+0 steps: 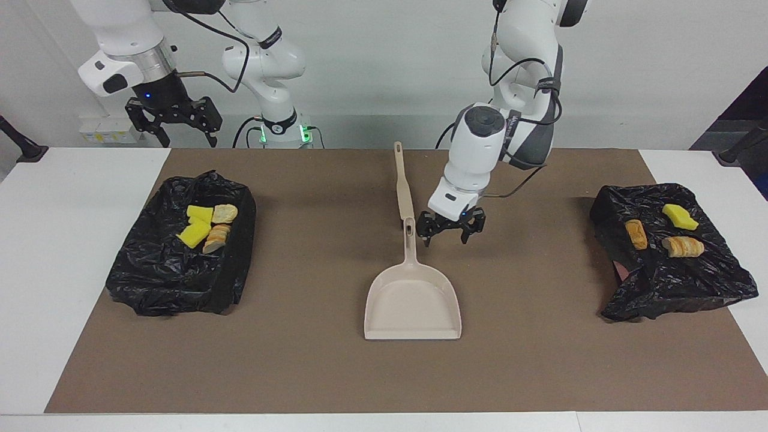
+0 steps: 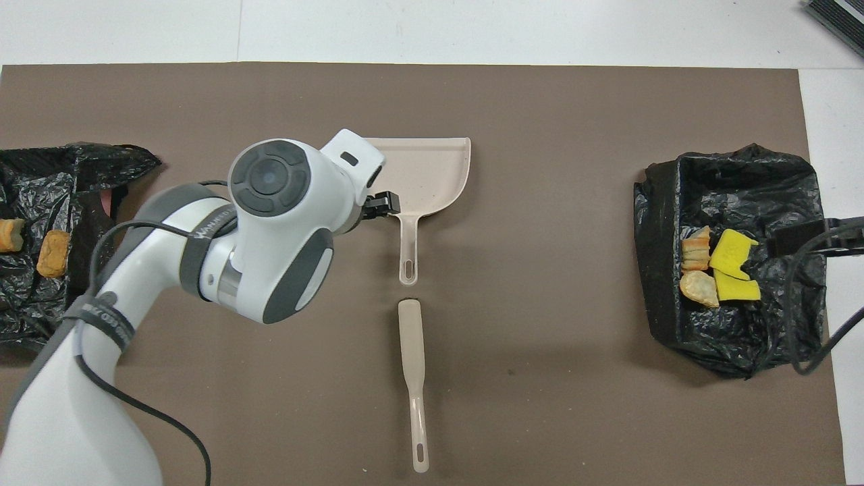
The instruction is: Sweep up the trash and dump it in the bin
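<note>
Left gripper (image 1: 447,233), jaws apart, hangs frame centre beside dustpan (image 1: 413,303); right gripper (image 1: 174,120) apart, upper left, waiting. Trash (image 1: 207,227) sits in bins at both frame edges. Risk: retreating fingers clip handle, skewing dustpan.

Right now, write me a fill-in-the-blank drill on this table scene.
1. The left hand hovers open beside the dustpan's ____.
2. The dustpan lies flat on the brown ____.
3. The brush lies ____ to the robots than the dustpan.
4. The trash lies on black ____.

Missing words: handle; mat; nearer; bags
</note>
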You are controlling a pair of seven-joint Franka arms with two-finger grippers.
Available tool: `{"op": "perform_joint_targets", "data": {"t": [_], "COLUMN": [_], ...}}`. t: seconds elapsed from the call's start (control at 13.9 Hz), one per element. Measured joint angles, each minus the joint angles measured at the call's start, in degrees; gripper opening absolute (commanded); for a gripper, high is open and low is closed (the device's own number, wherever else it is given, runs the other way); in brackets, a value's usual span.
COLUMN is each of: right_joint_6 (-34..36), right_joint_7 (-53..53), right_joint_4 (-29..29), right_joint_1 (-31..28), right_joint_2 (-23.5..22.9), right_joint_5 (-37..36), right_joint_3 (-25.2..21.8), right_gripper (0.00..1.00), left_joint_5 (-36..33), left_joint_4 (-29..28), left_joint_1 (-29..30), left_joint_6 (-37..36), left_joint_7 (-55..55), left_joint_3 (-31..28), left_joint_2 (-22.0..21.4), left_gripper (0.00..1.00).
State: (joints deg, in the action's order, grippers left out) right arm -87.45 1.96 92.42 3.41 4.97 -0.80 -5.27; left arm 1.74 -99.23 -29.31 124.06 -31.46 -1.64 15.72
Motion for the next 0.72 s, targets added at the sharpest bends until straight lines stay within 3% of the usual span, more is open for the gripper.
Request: {"op": "perform_joint_targets", "data": {"t": [0.36,0.72], "right_joint_6": [0.00,0.00], "right_joint_7": [0.00,0.00], "right_joint_4": [0.00,0.00], "right_joint_1": [-0.15,-0.16], "right_joint_2": [0.00,0.00], "right_joint_5": [0.00,0.00], "right_joint_3": [-0.05,-0.05], "right_gripper": [1.00,1.00], "left_joint_5": [0.46,3.73], "left_joint_4": [4.45,5.00], "left_joint_1": [10.12,20.49], "left_joint_6": [-8.54,-13.17], "left_joint_7": [13.42,28.91], "left_joint_3": [-0.34,-0.37], "left_joint_2": [-1.66,-3.80], "left_gripper": [1.00,1.00]}}
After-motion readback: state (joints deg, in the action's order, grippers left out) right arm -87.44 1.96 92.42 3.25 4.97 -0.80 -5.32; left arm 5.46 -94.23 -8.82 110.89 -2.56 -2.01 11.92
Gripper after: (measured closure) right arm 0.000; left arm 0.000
